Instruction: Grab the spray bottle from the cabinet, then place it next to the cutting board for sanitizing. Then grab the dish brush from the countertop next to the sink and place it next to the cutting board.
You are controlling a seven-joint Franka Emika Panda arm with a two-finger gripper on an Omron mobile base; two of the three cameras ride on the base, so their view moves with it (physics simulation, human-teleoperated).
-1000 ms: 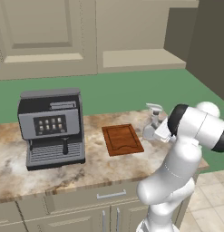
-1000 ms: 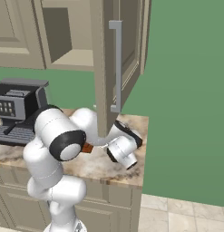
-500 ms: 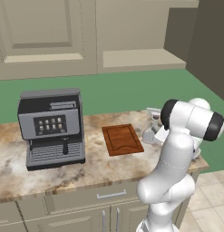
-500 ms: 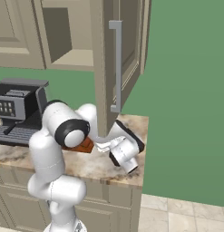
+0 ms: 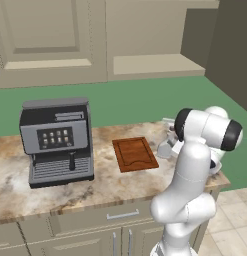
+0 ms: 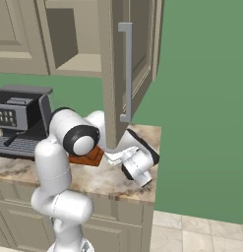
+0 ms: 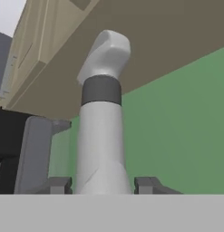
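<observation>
Grey bottle: my pincer is grasping the spray bottle, upright.
Cutting board: lies just left, desk below.

Green wall, beige lower cabinets, pale tiled floor, grey coffee machine.

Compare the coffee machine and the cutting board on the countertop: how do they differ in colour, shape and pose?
The coffee machine is grey and black; the cutting board is reddish-brown wood. The coffee machine is a tall, boxy block that stands upright; the cutting board is a thin rectangle lying flat. The coffee machine is clearly the bulkier. Both rest on the marbled countertop, side by side but apart.
</observation>
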